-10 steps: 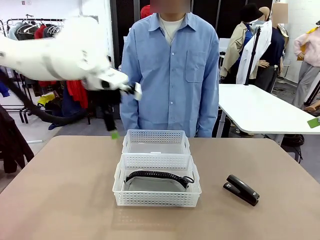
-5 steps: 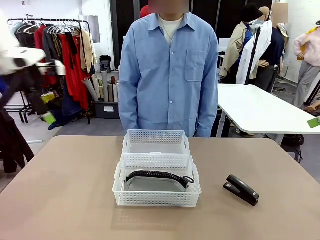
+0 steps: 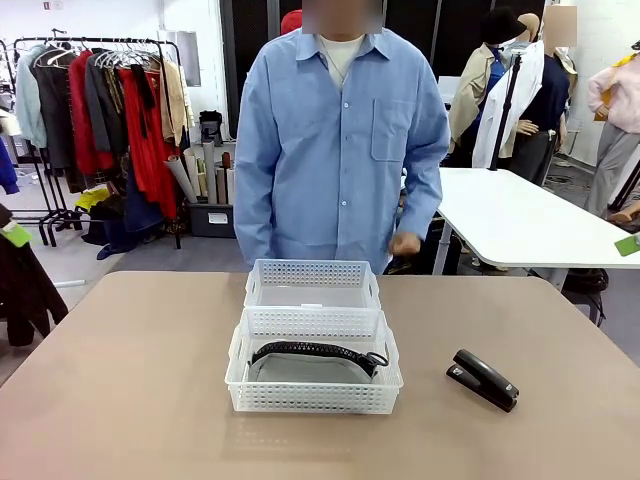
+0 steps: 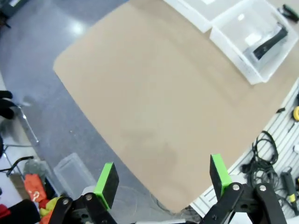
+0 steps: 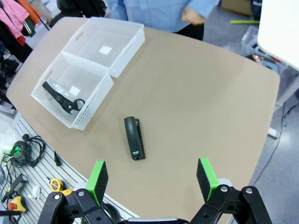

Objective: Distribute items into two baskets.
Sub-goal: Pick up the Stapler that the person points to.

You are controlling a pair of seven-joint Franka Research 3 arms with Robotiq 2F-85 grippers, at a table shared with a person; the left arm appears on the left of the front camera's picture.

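Observation:
Two white lattice baskets stand end to end mid-table. The nearer basket (image 3: 313, 392) (image 5: 91, 109) holds the grey pouch (image 3: 305, 369) with its black zipper edge (image 5: 60, 97) showing. The farther basket (image 3: 312, 272) (image 5: 126, 51) has nothing in it. A black stapler (image 3: 484, 379) (image 5: 134, 138) lies on the table to the right of the baskets. High above the table's left corner, my left gripper (image 4: 162, 177) is open, and the baskets (image 4: 254, 70) lie far from it. My right gripper (image 5: 152, 179) is open too, hanging high at the table's right side, away from the stapler. Neither holds anything.
A person in a blue shirt stands at the far edge, one hand (image 3: 405, 243) (image 5: 194, 16) raised at waist height. The brown table (image 3: 130, 380) lies bare to the left of the baskets. A white table (image 3: 520, 215) stands behind on the right, clothes racks on the left.
My left arm has swung away to the left, out of the front view. The person's hand has come up by the waist. Baskets, pouch and stapler have not moved.

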